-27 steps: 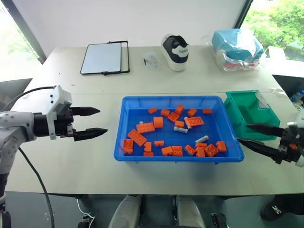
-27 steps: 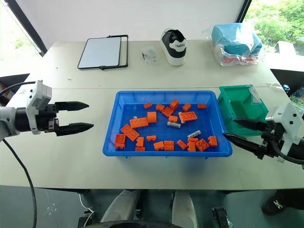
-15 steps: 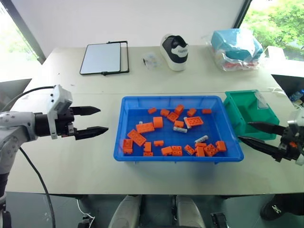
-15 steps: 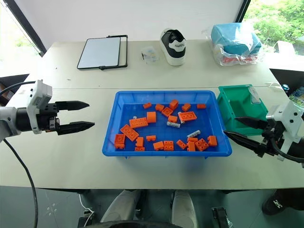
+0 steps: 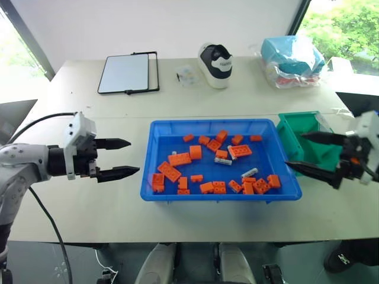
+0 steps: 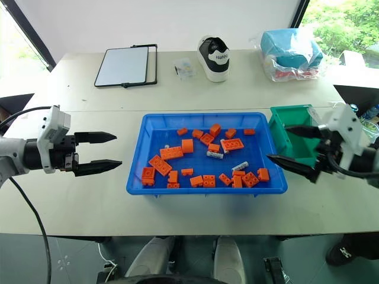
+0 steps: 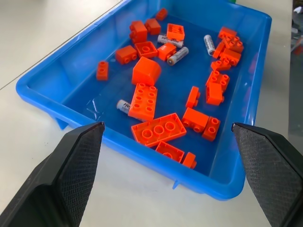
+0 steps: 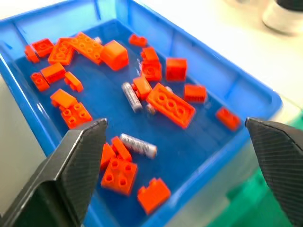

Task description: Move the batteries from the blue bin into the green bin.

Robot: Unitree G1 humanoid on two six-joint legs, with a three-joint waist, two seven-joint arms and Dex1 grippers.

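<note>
The blue bin (image 5: 153, 160), a wide shallow tray with a rolled rim, sits at the centre of the frame. Scattered among orange bricks inside it lie the batteries (image 5: 250, 173), slim silver-white cylinders on their sides: one at lower right of the tray floor, another (image 5: 224, 161) near the middle (a third (image 7: 124, 106) half tucked under a brick). The green bin (image 5: 296, 131), smaller and deeper, stands just beside the tray's right edge.

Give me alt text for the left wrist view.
The blue bin sits on a pale table, holding scattered orange bricks and four batteries lying among them. The left gripper is open, its two black fingers framing the bin's near rim.
</note>
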